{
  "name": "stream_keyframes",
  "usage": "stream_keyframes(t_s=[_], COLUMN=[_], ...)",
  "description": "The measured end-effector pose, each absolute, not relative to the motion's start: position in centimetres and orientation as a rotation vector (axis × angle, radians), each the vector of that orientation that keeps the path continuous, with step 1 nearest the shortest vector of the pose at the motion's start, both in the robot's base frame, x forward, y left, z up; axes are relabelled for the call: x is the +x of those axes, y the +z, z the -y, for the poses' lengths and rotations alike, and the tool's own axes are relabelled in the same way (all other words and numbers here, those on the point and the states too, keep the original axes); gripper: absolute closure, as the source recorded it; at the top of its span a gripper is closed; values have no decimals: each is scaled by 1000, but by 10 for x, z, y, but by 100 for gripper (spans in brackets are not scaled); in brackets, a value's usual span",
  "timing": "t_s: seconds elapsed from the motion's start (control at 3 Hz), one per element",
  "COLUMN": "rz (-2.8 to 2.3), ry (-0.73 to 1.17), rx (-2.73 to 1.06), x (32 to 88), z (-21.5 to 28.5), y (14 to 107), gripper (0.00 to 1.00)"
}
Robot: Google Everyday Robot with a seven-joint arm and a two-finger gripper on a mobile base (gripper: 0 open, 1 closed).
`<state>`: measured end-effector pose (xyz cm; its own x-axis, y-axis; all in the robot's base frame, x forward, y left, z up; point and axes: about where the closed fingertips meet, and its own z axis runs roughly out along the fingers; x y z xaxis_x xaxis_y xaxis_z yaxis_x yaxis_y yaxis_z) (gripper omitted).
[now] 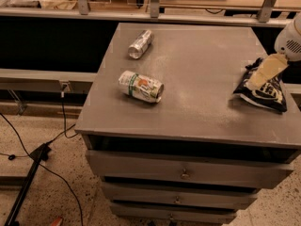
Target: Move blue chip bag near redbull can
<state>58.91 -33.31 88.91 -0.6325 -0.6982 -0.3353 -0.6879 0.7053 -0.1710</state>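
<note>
Camera view: the pale fingers (pixel 265 72) sit wide open on the upper part of the blue chip bag (pixel 269 97), with the near one lying flat against the dark foil and the bag's top corner bunched up just beside it. The gripper (pixel 258 82) reaches in from the right edge of the picture, below a rounded white arm housing (pixel 290 40) that is cut off by the frame.

The bag rests on the counter (pixel 202 69) near its right edge, with its lower end touching the grey surface (its white lettering faces up).

Well apart from it, in the left half of the counter, a fatter white can (pixel 141 86) with a green and orange label lies on its side. Farther back and slightly to the left, the redbull can (pixel 140 44) also lies on its side, slim and silver, near the rear left part of the top.

Below the top are stacked drawers (pixel 183 173) with small knobs. To the left, black cables (pixel 61 126) trail across a speckled floor (pixel 51 182).
</note>
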Motion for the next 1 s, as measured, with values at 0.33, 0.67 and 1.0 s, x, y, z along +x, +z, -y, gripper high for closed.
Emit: stream_keyframes(t_s=[0.33,0.67,1.0], rz=[-2541,-2562,-2570], ry=[-12,39,85], rx=[-1084,-1089,-1096], x=[590,592,595], z=[333,333,333], y=[886,877,866], gripper=[0,0,13])
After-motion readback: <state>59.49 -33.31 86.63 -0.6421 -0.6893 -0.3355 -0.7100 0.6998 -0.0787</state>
